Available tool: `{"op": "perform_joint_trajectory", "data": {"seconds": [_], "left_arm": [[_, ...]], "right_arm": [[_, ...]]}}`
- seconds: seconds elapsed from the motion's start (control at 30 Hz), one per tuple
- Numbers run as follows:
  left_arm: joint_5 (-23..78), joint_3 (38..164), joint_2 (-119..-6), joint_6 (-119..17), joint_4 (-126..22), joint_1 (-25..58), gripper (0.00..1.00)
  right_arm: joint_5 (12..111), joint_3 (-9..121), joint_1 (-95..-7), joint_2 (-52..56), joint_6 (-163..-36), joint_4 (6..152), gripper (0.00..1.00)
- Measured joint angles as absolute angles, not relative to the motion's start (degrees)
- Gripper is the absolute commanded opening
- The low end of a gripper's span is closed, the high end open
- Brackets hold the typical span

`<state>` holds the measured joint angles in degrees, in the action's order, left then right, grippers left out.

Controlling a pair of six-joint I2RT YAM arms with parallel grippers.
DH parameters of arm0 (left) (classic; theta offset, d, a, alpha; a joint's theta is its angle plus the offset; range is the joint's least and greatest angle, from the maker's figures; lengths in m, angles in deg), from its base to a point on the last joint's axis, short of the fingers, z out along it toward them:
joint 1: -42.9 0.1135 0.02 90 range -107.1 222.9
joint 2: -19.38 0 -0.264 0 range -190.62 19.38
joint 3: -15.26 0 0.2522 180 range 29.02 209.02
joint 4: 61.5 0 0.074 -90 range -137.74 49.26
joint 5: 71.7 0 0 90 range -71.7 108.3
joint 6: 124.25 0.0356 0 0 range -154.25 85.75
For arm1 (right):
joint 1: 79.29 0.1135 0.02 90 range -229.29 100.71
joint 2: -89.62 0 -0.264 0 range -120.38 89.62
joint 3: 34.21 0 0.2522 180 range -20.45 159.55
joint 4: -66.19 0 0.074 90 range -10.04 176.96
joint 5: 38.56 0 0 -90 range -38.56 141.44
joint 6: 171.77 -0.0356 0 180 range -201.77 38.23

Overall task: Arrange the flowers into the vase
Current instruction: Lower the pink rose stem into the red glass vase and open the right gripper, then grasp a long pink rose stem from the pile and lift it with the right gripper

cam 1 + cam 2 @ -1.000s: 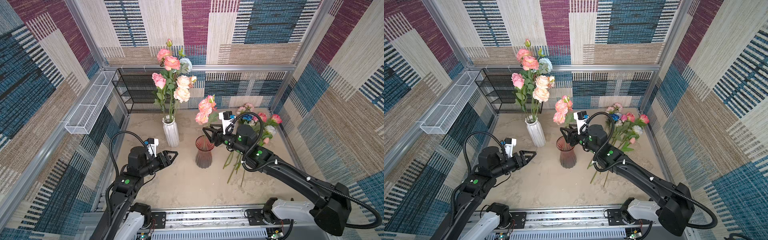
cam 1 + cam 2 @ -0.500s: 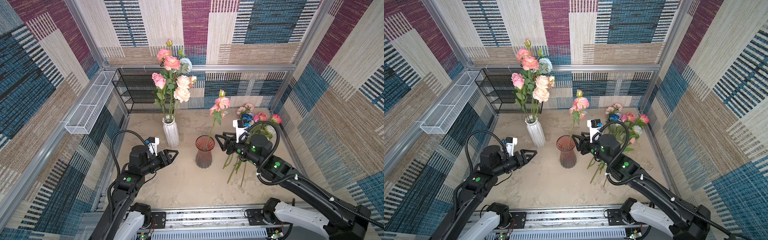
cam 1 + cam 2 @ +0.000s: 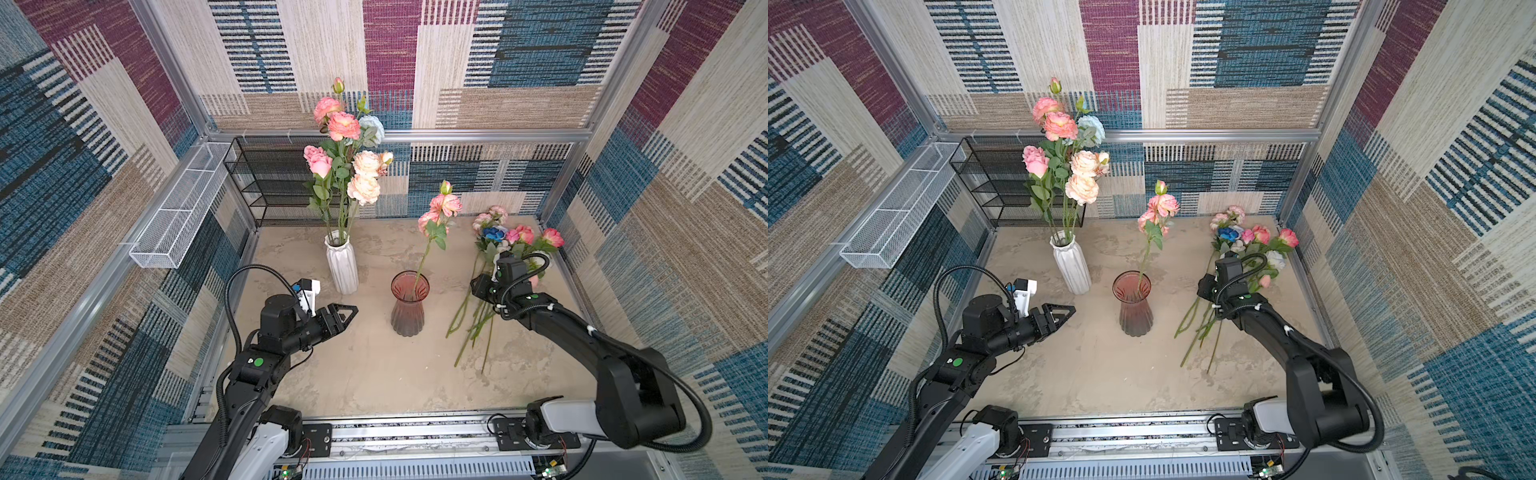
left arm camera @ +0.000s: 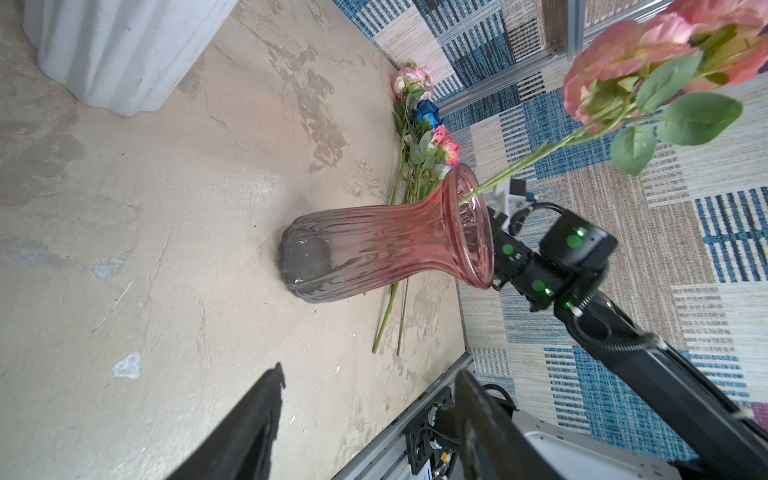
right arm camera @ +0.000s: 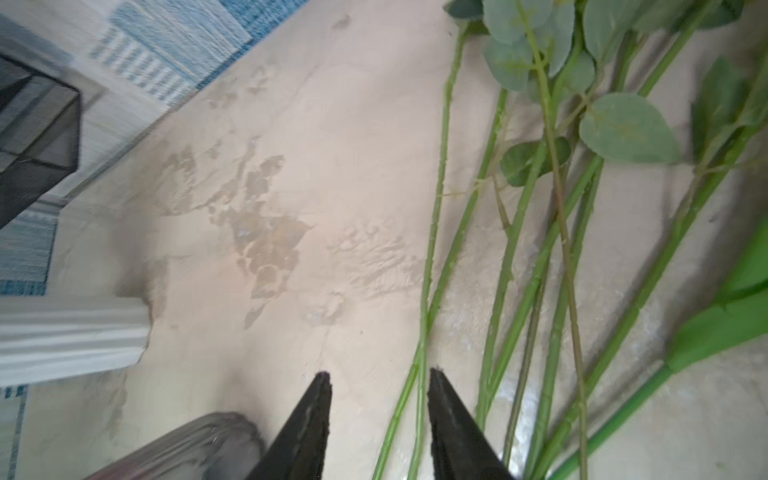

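Glass vase (image 5: 178,449) appears blurred and cut off.

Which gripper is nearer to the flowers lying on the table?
Right. The right gripper hangs at the stems of the loose flowers; the left gripper is left of the pink vase.

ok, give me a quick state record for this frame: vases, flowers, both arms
pink vase: upright, mid-table, one pink rose standing in it
white vase: upright, behind and left of the pink vase, holds a bunch
loose flowers: lying on the table's right side, heads toward the back
left gripper: open, empty, hovering left of the pink vase
right gripper: fingers apart, empty, low over the loose flowers
task: unfinished, loose flowers not yet in a vase
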<state>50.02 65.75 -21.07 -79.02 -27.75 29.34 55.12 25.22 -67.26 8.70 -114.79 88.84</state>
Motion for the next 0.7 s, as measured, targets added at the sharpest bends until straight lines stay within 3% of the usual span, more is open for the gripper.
{"op": "perform_joint_trajectory", "data": {"seconds": [0.27, 0.47, 0.7], "left_arm": [[50.1, 65.6, -19.3, -78.9, -26.8, 29.4, 0.67], [50.1, 65.2, -18.8, -78.8, -26.5, 29.4, 0.67], [50.1, 65.0, -18.9, -78.8, -26.4, 29.4, 0.67]], "right_arm": [[54.8, 34.8, -69.3, -8.7, -114.9, 86.2, 0.32], [52.3, 36.5, -70.0, -12.5, -115.1, 86.2, 0.31], [52.3, 38.5, -70.1, -15.9, -115.0, 85.5, 0.18]]}}
